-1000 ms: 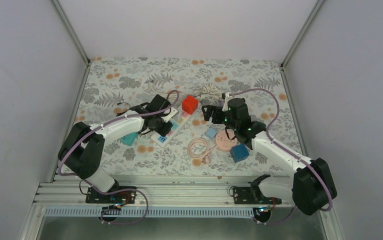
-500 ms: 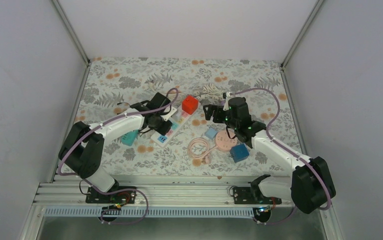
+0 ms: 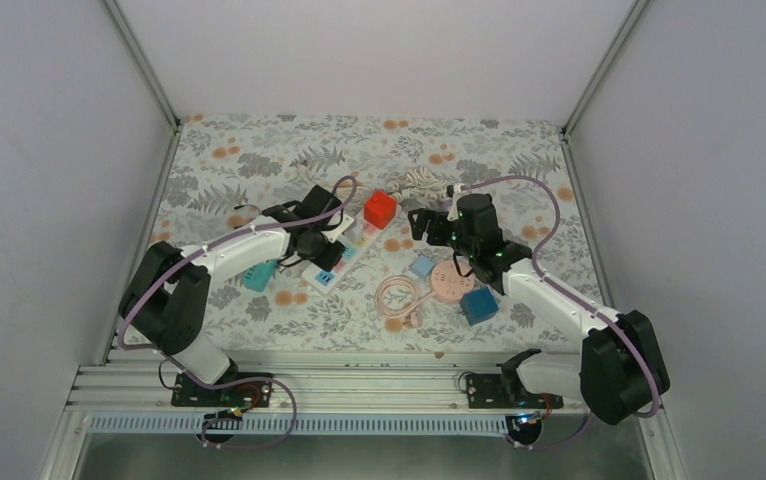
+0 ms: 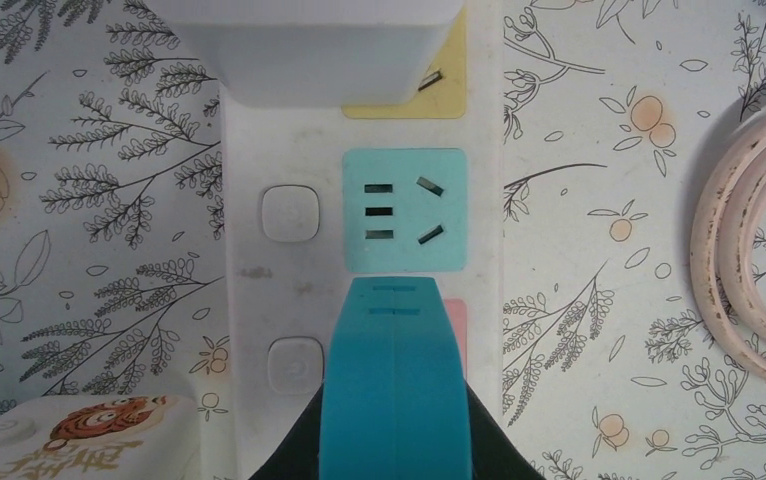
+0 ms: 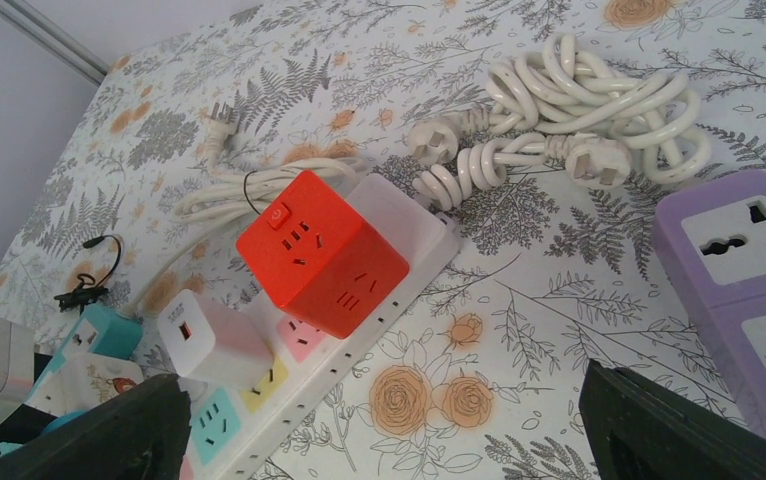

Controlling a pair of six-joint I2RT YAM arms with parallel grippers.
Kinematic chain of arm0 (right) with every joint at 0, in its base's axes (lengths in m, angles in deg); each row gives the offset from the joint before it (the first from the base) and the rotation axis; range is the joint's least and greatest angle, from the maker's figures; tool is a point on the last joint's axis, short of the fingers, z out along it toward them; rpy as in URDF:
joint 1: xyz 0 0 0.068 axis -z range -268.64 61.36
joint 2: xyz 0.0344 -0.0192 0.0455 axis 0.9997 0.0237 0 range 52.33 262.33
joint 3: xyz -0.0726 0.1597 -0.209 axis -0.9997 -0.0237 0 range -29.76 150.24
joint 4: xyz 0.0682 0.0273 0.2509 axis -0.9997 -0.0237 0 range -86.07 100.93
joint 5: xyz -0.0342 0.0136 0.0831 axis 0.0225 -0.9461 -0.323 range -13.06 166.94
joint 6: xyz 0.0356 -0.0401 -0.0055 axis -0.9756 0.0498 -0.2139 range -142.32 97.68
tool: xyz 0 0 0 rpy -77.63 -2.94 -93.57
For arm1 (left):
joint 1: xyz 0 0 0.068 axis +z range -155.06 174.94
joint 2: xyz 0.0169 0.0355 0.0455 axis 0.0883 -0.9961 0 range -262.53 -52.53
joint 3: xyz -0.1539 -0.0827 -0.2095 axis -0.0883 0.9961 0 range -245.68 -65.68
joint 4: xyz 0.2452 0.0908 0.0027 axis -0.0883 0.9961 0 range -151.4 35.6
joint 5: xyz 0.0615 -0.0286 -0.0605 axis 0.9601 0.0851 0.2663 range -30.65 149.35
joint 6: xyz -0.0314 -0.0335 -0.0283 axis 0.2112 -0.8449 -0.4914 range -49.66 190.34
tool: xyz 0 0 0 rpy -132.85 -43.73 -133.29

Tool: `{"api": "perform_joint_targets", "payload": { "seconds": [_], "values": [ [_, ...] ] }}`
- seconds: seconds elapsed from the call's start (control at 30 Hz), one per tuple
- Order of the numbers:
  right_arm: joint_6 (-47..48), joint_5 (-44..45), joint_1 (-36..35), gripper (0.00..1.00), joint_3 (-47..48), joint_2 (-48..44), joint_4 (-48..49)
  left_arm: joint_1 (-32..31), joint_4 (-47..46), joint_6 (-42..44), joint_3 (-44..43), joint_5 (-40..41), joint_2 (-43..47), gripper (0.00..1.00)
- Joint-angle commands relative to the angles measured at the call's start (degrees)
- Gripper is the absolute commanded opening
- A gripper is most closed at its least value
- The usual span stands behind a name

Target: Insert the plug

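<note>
Plug (image 4: 309, 45): white block on the strip (image 4: 249, 270), covering most of the yellow socket (image 4: 444, 95). Can't tell if it's fully seated.

Near edge, right side: blue cube (image 3: 478, 306), pink cable coil (image 3: 396, 296) to its left, pink disc (image 3: 451, 286) between them and slightly further back. Small light-blue block (image 3: 421, 266) sits just past the disc. On the left side, a teal block (image 3: 258, 277) lies beside the left arm.

Left gripper (image 4: 396, 295): jaws closed on a teal object, held between the dark fingers. The object's end is over the strip at the pink socket (image 4: 457, 320), just short of the free teal socket (image 4: 405, 210). Two switch buttons (image 4: 289, 213) run along the strip's edge. A tiger-print block (image 4: 99, 440) sits at the strip's near corner.

Next along the strip past the teal socket is the plug, then the red cube (image 5: 319, 255), also sitting on the strip, just beside the plug.

Right gripper (image 3: 419, 226): jaws wide apart, holding nothing. It hovers to the right of the red cube, facing it, clear of the strip.

Further back: white cable bundle (image 5: 569, 115), tangled, lying on the floral cloth (image 3: 259, 160) behind the red cube. The purple strip (image 5: 749, 260) is to the right of the bundle, close to it; can't tell if they touch.
</note>
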Motion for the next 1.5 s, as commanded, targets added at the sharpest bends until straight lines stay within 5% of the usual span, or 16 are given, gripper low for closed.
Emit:
{"api": "perform_joint_targets", "payload": {
  "seconds": [0.0, 1.47],
  "values": [
    [0.53, 0.66, 0.47, 1.00, 1.00, 0.66, 0.83, 0.02, -0.85, -0.72, 0.63, -1.07, -1.08, 0.02],
    [-0.15, 0.37, 1.28, 1.00, -0.02, 0.45, 0.64, -0.38, 4.07, -3.27, 0.86, 12.35, -11.56, 0.02]
  ]
}}
